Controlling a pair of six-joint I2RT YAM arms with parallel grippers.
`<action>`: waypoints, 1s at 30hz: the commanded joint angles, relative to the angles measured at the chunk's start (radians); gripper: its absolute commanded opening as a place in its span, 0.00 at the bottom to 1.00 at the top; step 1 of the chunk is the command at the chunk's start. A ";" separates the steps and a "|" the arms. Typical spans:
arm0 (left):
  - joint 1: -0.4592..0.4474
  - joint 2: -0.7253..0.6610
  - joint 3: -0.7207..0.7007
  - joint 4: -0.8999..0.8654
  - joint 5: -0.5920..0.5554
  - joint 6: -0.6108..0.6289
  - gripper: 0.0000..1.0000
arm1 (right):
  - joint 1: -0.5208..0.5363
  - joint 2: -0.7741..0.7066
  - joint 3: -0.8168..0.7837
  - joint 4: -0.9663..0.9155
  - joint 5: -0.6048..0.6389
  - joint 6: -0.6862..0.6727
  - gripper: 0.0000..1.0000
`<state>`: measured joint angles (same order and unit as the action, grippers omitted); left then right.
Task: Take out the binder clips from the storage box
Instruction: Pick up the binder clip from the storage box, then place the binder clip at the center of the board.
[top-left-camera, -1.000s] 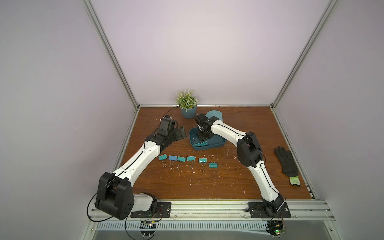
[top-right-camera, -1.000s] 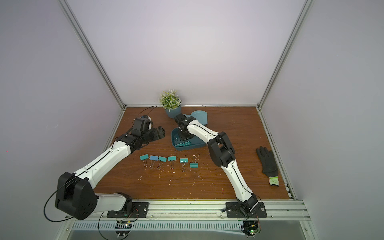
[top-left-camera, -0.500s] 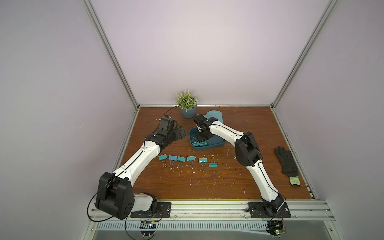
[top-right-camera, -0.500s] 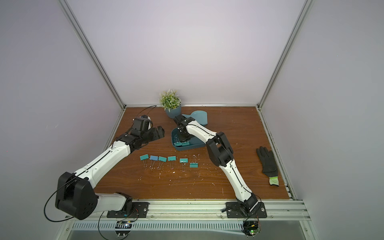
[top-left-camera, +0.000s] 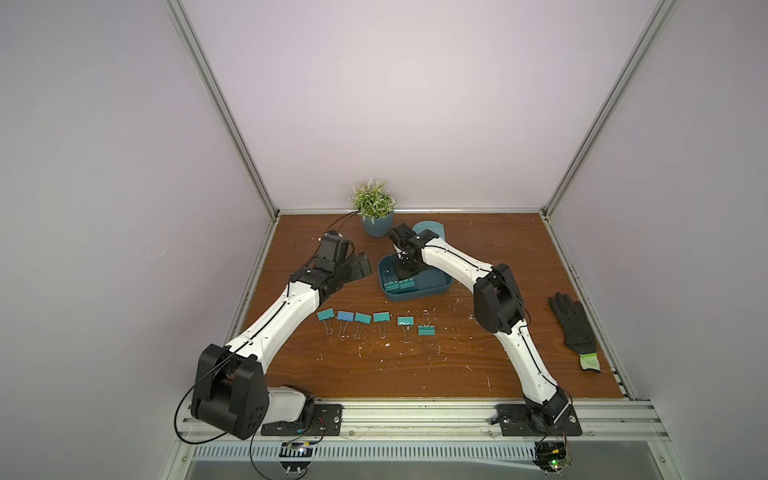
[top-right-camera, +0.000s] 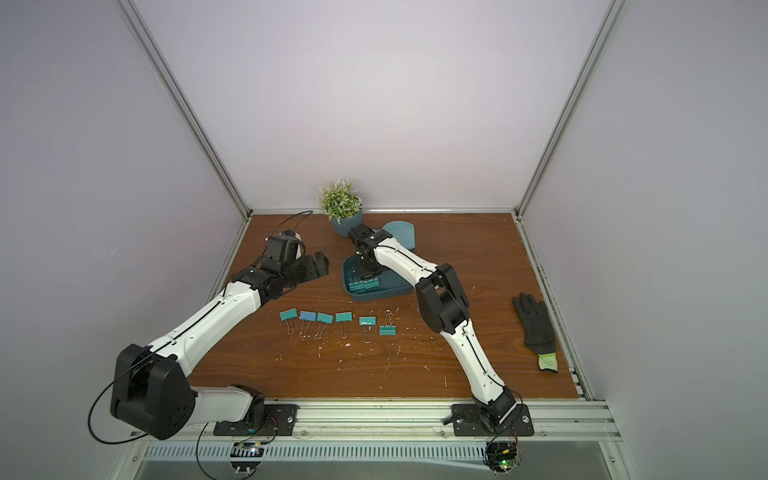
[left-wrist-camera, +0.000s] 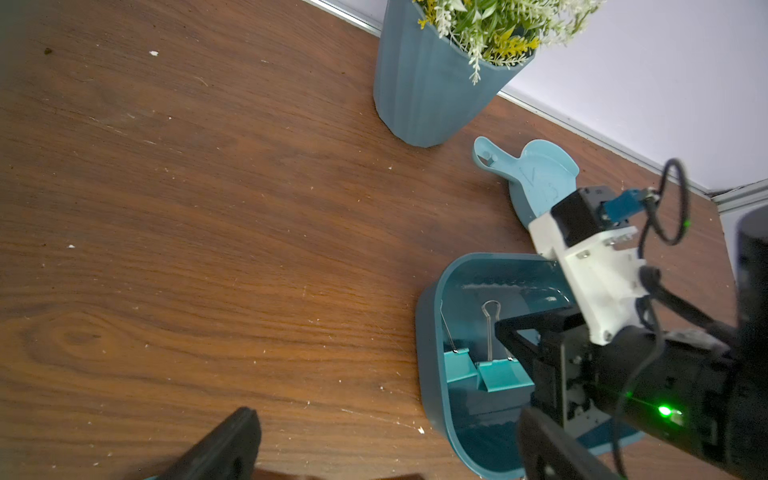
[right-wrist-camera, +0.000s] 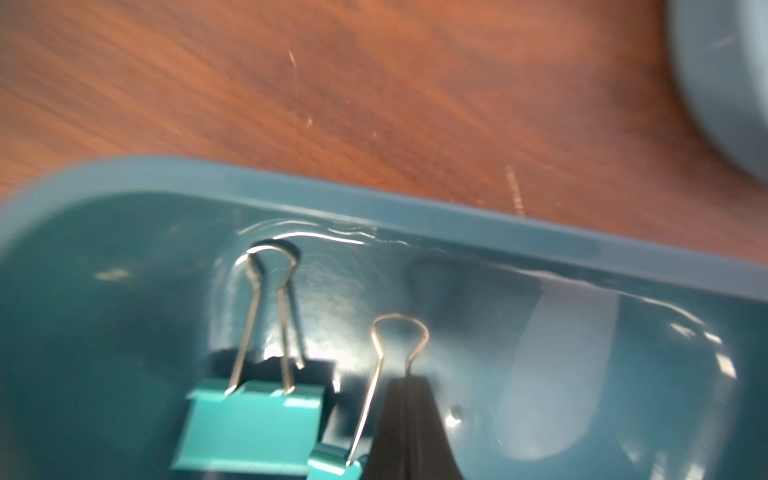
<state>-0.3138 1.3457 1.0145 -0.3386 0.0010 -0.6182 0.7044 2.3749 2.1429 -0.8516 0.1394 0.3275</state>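
While the left arm is holding beside the storage box (top-left-camera: 415, 296) with the left gripper (top-left-camera: 359, 266) spread wide and carrying nothing, the right arm is reaching down into that box. The right gripper (right-wrist-camera: 409, 382), whose fingers were partly apart a second ago, is now pressing them together on the wire handle (right-wrist-camera: 400, 315) of a teal clip, as far as the right wrist view is showing. I am reading this as a grasp just being made, so lifting out is looking like the coming step. Two binder clips (top-left-camera: 399, 284) are lying in the box, the free clip (right-wrist-camera: 253, 424) just beside the pinched one, while six are lying in a row (top-left-camera: 362, 318) in front of it. Pale walls (top-left-camera: 395, 104) are enclosing the cell. The wooden table (top-left-camera: 415, 374) is carrying a potted plant (top-left-camera: 376, 224) and a light blue dustpan (top-left-camera: 430, 228) behind the box, a black glove (top-left-camera: 571, 322) lying well apart, and white specks (top-left-camera: 387, 344) lying scattered about.
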 joint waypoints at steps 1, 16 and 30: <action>0.012 -0.024 -0.002 0.015 0.024 -0.008 1.00 | -0.008 -0.134 0.035 -0.035 0.034 0.025 0.00; 0.003 -0.042 -0.063 0.041 0.091 -0.038 1.00 | -0.008 -0.617 -0.613 0.121 0.034 0.149 0.00; -0.099 0.039 -0.034 0.022 0.045 -0.058 0.95 | -0.008 -0.766 -1.128 0.374 -0.009 0.219 0.00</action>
<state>-0.3943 1.3548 0.9581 -0.3096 0.0650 -0.6685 0.6979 1.6291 1.0325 -0.5739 0.1474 0.5243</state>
